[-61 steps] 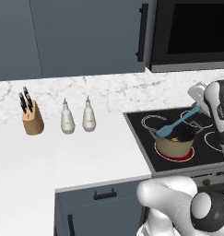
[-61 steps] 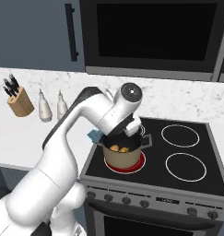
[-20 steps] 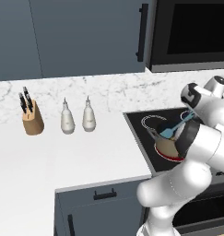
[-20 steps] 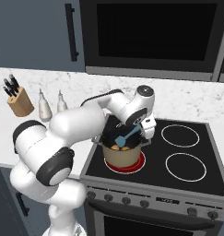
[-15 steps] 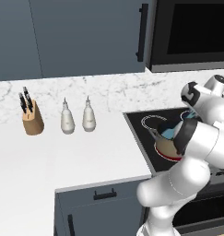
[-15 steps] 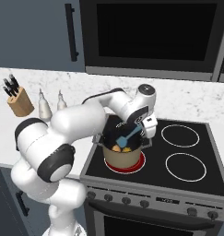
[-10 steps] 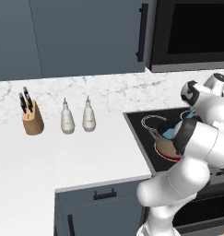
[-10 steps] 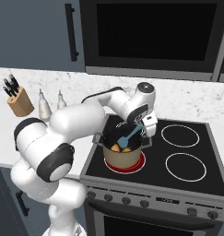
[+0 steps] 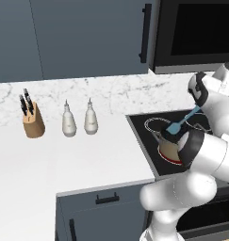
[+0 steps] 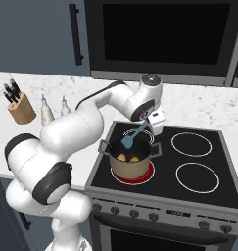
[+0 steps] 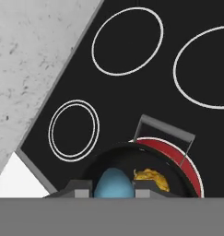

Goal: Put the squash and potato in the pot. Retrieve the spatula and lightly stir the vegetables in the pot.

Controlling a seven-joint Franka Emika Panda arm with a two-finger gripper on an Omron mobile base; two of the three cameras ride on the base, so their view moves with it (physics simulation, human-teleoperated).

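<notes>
The pot [image 10: 131, 167] stands on the front-left burner, beige with a black rim [image 11: 132, 148], and its side shows past my arm in the left base view [image 9: 168, 148]. Two small orange-yellow pieces [image 10: 122, 157] lie inside it; there I cannot tell squash from potato. The lumpy yellow squash [image 11: 153, 179] shows on the pot's floor in the hand view. My gripper [image 10: 151, 123] hangs above the pot's far rim, shut on the handle of the light blue spatula [image 10: 131, 138]. The spatula slants down with its blade [image 9: 174, 128] inside the rim. In the hand view the spatula [image 11: 113, 183] sits between my fingertips [image 11: 78, 187].
The burner under the pot glows red [image 11: 175, 154]. Other burners [image 10: 190, 144] lie to the right and behind. A microwave [image 10: 164, 39] hangs above the stove. A knife block [image 9: 32, 123] and two white bottles [image 9: 69, 126] stand on the counter to the left.
My hand has risen a little toward the back of the stove, lifting the spatula's blade slightly within the pot. The grip is unchanged.
</notes>
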